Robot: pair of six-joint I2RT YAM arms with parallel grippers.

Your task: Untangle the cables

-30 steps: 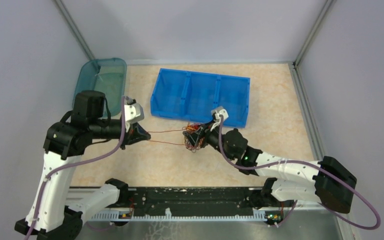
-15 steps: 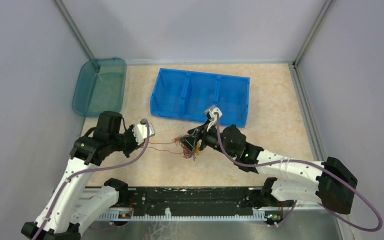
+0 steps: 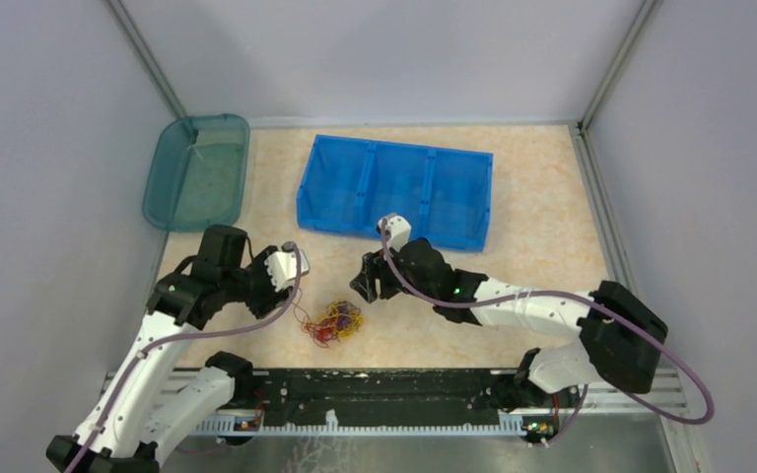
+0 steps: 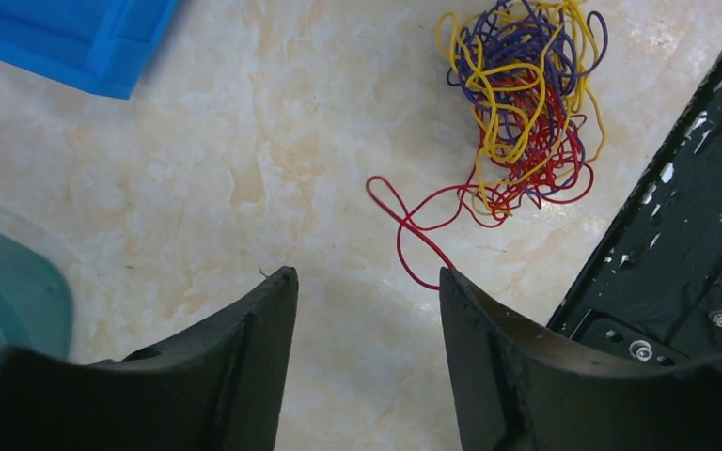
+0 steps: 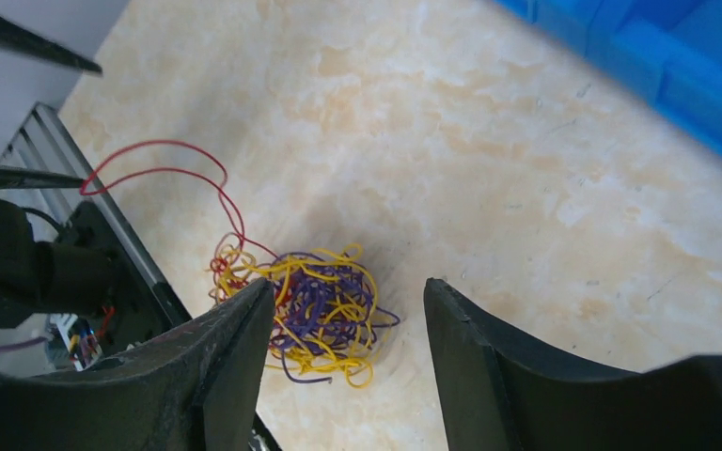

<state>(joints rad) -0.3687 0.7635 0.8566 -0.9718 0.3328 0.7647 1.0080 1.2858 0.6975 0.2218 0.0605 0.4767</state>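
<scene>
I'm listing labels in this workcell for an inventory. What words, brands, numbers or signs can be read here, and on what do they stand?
None: no text can be read in any of the three views.
The blue bin, the teal tub and the cables bear no print.
The black rail at the near edge shows only white scuffs, no letters that can be made out.
</scene>
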